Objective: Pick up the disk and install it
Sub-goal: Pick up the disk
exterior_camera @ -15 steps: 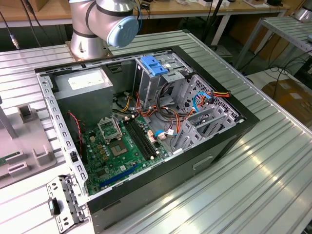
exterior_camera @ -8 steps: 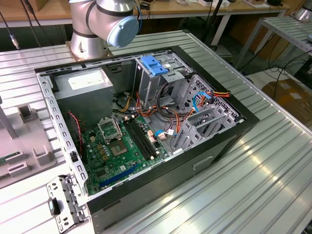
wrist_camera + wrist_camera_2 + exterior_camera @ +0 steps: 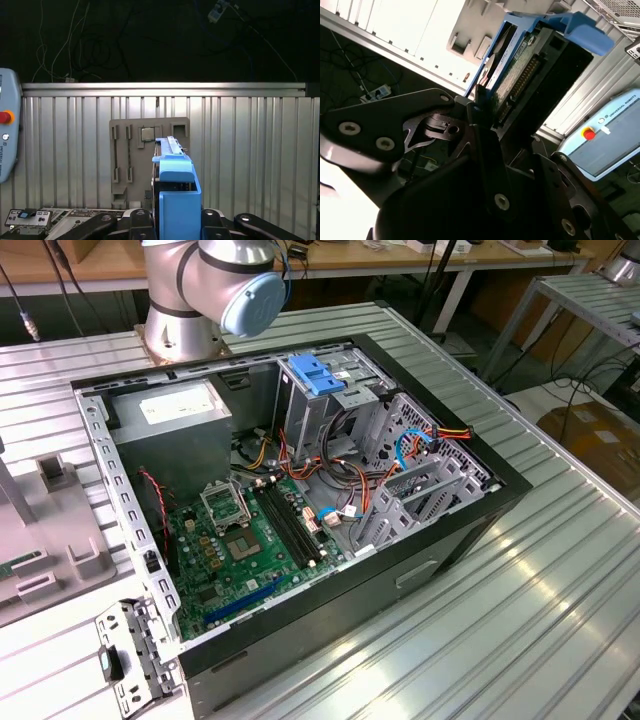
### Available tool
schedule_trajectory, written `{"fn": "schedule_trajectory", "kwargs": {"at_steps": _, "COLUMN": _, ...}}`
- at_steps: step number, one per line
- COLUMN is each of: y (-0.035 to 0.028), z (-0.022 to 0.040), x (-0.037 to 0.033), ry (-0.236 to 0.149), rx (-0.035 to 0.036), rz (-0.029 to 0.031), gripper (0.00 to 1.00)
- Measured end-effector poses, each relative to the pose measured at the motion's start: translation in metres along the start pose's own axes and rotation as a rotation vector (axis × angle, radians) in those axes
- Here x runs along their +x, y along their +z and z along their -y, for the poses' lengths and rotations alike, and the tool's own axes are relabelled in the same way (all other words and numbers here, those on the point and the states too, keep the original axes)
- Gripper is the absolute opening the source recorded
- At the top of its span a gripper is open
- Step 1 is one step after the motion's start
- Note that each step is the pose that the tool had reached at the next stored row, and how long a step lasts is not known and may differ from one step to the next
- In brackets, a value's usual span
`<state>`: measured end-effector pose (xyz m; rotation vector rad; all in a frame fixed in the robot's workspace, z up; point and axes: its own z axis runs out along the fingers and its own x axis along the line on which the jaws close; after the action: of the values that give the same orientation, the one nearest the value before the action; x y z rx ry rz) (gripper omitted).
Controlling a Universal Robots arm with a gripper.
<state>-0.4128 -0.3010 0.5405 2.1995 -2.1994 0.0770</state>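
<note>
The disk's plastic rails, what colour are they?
Blue, seen best in the first wrist view, on the disk held in the gripper.

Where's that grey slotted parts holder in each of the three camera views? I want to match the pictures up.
Exterior view: grey holder at the exterior view's left edge, apart from the open case.
First wrist view: grey holder lying flat, partly behind the disk.
Second wrist view: grey holder beyond the disk's blue rail.
Shared landmark: the ribbed metal table under it.
</note>
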Motion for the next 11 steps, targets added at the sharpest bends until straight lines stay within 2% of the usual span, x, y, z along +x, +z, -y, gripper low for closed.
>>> {"fn": "schedule_trajectory", "kwargs": {"at_steps": 11, "y": 0.0021, "z": 0.0105, "x": 0.0065, "ry": 0.0, "rx": -0.0007, "rz": 0.0, "gripper": 0.36}}
